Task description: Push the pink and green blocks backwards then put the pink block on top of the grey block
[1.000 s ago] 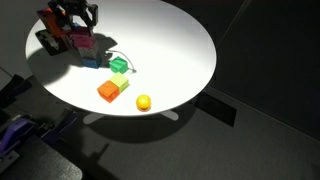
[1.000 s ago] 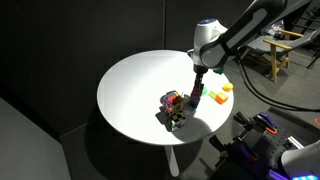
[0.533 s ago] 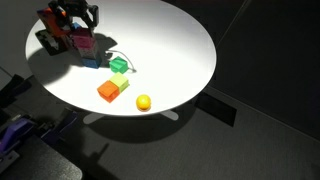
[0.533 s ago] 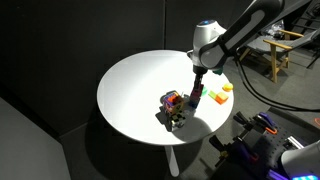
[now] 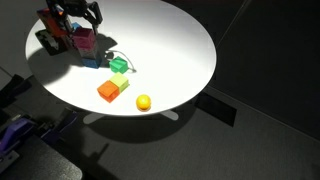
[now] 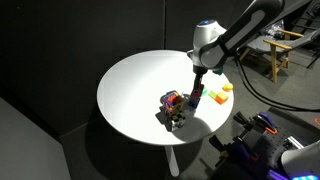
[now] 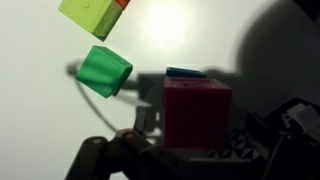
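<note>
Many cubes (image 5: 119,66), one yellow ball (image 5: 143,102), one round table (image 5: 170,50)

Both exterior views high above the table (image 5: 170,50); wrist view close.

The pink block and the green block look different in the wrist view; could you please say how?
The pink block is magenta; the green block is mid-green. The pink block sits square to the frame, the green block turned at an angle. The pink block lies in shadow, the green block on the lit white table. Both are small plain cubes.
</note>
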Tool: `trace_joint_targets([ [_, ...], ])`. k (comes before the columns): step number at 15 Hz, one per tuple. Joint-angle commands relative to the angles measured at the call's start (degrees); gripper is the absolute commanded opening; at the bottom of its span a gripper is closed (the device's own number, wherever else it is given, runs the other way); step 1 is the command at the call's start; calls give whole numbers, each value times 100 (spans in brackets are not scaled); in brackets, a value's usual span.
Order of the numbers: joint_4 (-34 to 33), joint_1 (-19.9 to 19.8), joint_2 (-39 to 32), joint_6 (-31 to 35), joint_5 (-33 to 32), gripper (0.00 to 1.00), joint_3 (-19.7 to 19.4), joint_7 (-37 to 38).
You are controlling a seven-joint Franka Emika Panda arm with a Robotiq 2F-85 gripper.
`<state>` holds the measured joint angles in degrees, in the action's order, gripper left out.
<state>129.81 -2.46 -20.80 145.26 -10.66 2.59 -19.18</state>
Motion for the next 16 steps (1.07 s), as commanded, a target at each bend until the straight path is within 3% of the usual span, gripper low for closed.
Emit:
trace_joint_targets([
  [1, 116, -12, 240, -98, 132, 100, -2, 53],
  [9, 358, -22, 626, -214, 501, 100, -3, 149],
  [16, 678, 57, 1117, -435, 775, 100, -77, 909],
])
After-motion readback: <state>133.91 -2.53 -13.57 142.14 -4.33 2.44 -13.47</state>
